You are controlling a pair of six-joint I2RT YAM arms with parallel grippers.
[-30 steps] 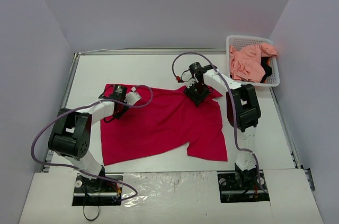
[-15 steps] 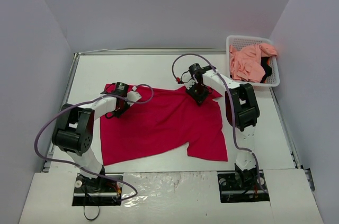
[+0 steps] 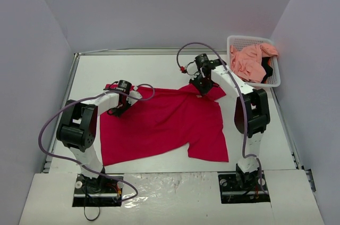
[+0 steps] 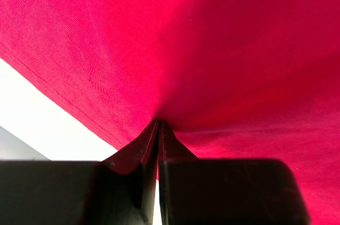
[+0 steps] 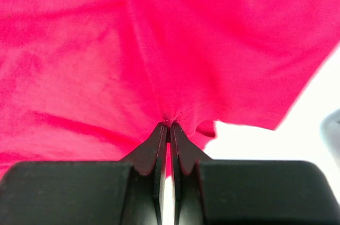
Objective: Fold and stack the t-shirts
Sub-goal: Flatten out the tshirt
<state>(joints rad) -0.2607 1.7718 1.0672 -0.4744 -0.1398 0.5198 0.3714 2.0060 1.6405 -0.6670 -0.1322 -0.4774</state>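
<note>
Both arms have a pinch on the red shirt [image 3: 164, 124] right now. The left gripper [image 3: 117, 108] is clamped on a fold of cloth near the far-left corner, and the right gripper [image 3: 203, 88] is clamped on the far edge over on the right. Both wrist views show the jaws closed tight with a little tent of red fabric caught between them. The thing that matters for the next move is that much of the spread of the shirt lies on the near side of both grippers, flat on the table [image 3: 159, 65]. Its far edge runs left to right between the two pinch points, sitting a bit farther back on the right than on the left. So I'd guess the right arm carries its end to the far side and leftward, with the left arm staying in place. The right arm is the one to move its end, since the left is holding still. The worry is the edge going slack or skewed if the left doesn't hold still. The pink shirt [image 3: 247, 63] is heaped in the basket [image 3: 254, 39] at far right with something black [image 3: 267, 69], well apart from all this.
</note>
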